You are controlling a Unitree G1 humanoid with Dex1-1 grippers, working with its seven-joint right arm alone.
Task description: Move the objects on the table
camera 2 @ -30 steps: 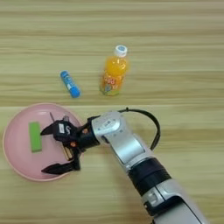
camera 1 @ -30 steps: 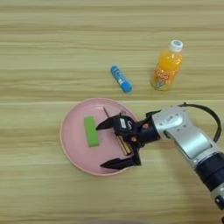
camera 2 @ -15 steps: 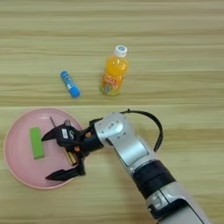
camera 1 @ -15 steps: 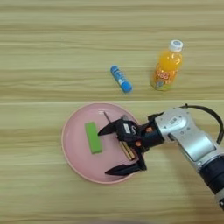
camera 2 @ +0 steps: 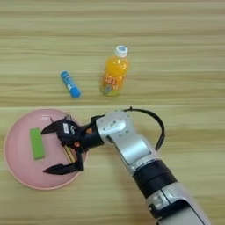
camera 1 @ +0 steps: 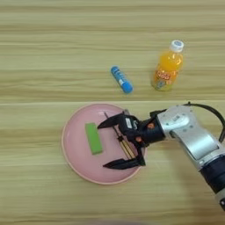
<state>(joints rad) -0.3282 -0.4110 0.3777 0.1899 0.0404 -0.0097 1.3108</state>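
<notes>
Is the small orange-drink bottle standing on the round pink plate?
No, the small orange-drink bottle stands on the bare wooden table, well apart from the round pink plate.

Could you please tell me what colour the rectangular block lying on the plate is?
The block is green, lying on the pink plate; the left eye view shows it best.

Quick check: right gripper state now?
Right gripper: open, holding nothing, fingers spread over the pink plate on either side of the screwdriver.
</notes>
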